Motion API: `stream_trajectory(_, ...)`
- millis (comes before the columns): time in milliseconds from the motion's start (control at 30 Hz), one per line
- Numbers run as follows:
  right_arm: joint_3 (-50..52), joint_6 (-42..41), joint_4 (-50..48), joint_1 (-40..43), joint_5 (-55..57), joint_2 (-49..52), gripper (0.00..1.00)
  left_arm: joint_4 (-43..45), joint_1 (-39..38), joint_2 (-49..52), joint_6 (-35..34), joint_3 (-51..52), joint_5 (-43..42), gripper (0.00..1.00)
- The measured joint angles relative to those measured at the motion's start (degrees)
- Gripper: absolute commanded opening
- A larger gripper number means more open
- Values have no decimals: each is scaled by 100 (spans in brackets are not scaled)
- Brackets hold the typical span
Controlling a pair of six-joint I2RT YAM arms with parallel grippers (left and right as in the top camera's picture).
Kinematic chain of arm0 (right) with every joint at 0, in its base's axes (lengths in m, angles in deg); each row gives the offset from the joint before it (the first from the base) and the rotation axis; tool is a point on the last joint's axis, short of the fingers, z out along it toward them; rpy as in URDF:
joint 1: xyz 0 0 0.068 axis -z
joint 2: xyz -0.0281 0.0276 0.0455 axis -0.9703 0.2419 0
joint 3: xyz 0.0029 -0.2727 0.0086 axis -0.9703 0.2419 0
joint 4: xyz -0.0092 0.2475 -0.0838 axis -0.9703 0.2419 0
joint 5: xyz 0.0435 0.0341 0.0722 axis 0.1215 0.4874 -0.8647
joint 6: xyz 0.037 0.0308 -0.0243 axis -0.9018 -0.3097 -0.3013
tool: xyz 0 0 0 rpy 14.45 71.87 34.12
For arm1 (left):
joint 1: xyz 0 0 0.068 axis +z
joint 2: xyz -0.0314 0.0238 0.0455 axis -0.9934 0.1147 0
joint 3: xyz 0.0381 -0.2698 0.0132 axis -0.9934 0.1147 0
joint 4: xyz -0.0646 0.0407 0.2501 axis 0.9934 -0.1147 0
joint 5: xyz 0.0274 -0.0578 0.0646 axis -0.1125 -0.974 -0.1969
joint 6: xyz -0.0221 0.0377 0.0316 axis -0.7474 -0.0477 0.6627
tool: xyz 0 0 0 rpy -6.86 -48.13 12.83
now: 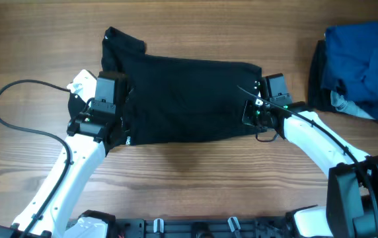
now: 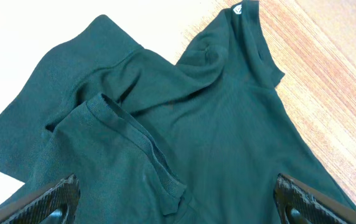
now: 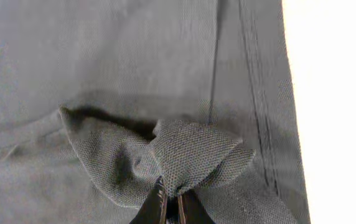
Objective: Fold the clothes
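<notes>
**Black shirt [image 1: 189, 99] pinched at one end, open fingers over the other**

In the right wrist view, the two dark fingertips [image 3: 156, 205] of the right gripper [image 3: 173, 204] are pressed together on a small bunched fold of the shirt's knit cloth. The fold puffs up just above the tips. Around it the fabric lies in flatter layers, and a stitched seam [image 3: 257, 112] runs close to the edge of the cloth.

In the left wrist view, the fingers [image 2: 47, 199] of the left gripper [image 2: 175, 206] stand spread wide, one in each lower corner, with nothing clamped between them. Whether they touch the cloth cannot be told. Rumpled shirt fills the space between and beyond them, with a hemmed edge folded over in a ridge. A tiny white logo [image 2: 238, 9] sits near the shirt's border at the top of the view, next to bare wood.

From overhead, the shirt lies mostly flat across the middle of the wooden table [image 1: 189, 178]. It stretches from the left gripper at its left end to the right gripper at its right end. One sleeve [image 1: 119, 41] sticks out at the far left corner. The white arms reach in from the near edge on either side.

A black cable [image 1: 17, 112] loops over the wood beside the left arm. A heap of blue clothes [image 1: 367, 66] lies at the far right of the table, apart from the shirt.
</notes>
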Motion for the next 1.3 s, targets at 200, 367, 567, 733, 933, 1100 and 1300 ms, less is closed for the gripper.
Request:
stream_trajectory(200,0,-70,-299,0,313,0,5,0,0,0,0,0,0,100)
stream_trajectory(367,0,-114,-411,0,459,0,4,0,0,0,0,0,0,100)
stream_trajectory(567,0,-114,-761,0,560,0,4,0,0,0,0,0,0,99)
stream_trajectory(733,-46,-192,-1681,118,621,321,56,98,0,0,0,0,0,100)
stream_trajectory(933,-94,-367,-992,422,629,529,79,378,0,0,203,-2,-24,94)
stream_trajectory(1100,-828,26,170,647,516,24,87,267,63,39,960,-380,-428,93)
stream_trajectory(1300,-2603,927,1167,658,404,-79,91,-1456,767,1698,1851,-3241,-990,95)
